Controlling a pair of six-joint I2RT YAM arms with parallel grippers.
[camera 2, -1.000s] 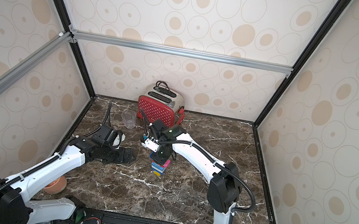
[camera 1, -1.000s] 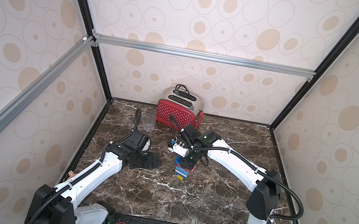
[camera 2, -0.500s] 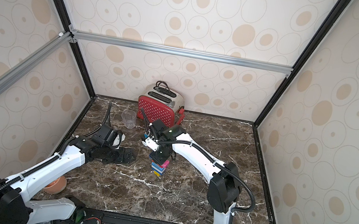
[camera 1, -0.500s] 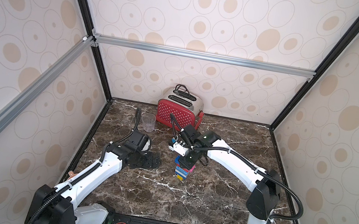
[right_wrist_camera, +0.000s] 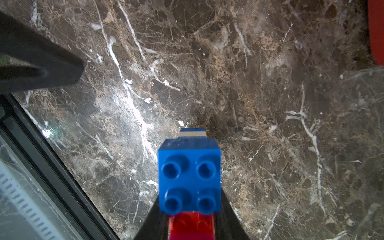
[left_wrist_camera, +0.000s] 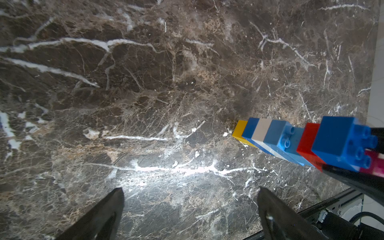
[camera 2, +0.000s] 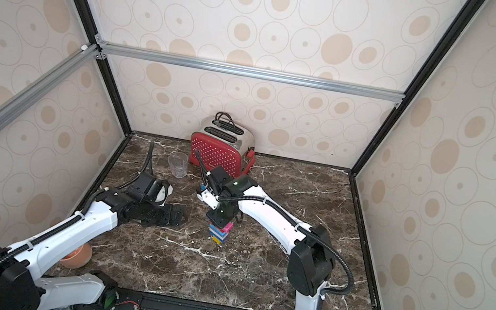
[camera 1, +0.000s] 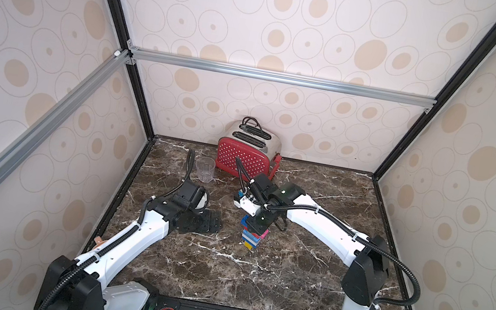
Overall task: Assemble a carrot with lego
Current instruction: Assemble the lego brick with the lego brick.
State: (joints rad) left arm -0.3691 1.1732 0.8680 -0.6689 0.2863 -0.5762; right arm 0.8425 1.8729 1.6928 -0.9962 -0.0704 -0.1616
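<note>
The carrot [camera 1: 252, 238] [camera 2: 219, 233] stands upright on the marble table, yellow tip down, with blue, white, blue and red layers above it. A small blue brick [right_wrist_camera: 189, 178] and a pink brick [left_wrist_camera: 372, 164] sit at its wide top end. My right gripper [camera 1: 259, 224] [camera 2: 220, 219] [right_wrist_camera: 190, 217] comes down from above and is shut on that wide end, its fingers at the red layer. My left gripper [camera 1: 210, 221] [camera 2: 175, 215] [left_wrist_camera: 190, 191] hovers well above the table to the carrot's left, open with only bare marble between its fingers. In the left wrist view the carrot [left_wrist_camera: 291, 137] lies off to one side.
A red toaster [camera 1: 246, 155] stands at the back wall, and a clear cup [camera 1: 205, 169] is beside it on the left. An orange bowl [camera 2: 77, 256] sits near the front left corner, partly under my left arm. Walls enclose the table on three sides.
</note>
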